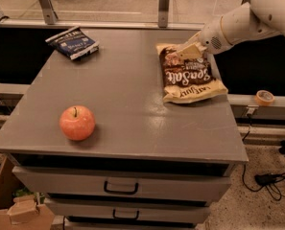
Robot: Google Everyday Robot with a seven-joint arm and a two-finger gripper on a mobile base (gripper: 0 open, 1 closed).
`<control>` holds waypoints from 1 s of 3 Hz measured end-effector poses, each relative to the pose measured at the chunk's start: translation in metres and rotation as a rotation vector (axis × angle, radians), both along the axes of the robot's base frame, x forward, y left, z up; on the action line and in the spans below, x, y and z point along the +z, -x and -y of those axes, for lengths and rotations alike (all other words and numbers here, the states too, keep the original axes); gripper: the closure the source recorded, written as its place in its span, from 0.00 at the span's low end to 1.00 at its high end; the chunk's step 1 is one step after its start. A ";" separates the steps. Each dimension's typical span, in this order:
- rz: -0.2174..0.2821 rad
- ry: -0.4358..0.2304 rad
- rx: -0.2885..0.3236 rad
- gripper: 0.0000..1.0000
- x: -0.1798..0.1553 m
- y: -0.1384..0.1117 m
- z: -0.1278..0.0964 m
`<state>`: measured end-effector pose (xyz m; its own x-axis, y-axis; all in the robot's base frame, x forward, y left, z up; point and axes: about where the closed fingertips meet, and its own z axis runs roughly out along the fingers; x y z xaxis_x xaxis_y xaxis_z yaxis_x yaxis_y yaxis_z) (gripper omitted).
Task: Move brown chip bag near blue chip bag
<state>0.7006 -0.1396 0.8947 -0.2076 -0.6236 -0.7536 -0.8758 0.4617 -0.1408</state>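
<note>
The crinkly brown-and-cream chip bag (pixel 187 78) lies flat at the far right of the grey cabinet top (pixel 127 104). The white two-finger gripper (pixel 190 51) sits at the bag's far edge there, seemingly pinched shut on it. The small flat navy-blue chip bag (pixel 73 42) lies at the cabinet top's far left corner, and the round red apple (pixel 77 122) sits near its front left.

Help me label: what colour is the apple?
Apple: red-orange, camera view; gripper at top edge of brown bag.

We record the brown chip bag (pixel 187 78), crinkled, flat on the right side of the table (pixel 127 109), the gripper (pixel 190 51) at its top edge. The blue chip bag (pixel 74 43) lies flat at the far-left corner, well apart.
</note>
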 end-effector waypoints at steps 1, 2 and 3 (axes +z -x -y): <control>-0.005 -0.001 0.004 0.83 -0.003 0.000 -0.003; -0.031 -0.036 -0.005 0.60 -0.012 0.010 -0.003; -0.030 -0.099 -0.071 0.36 -0.013 0.021 0.008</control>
<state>0.6794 -0.1474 0.8814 -0.2719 -0.5296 -0.8035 -0.8434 0.5331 -0.0660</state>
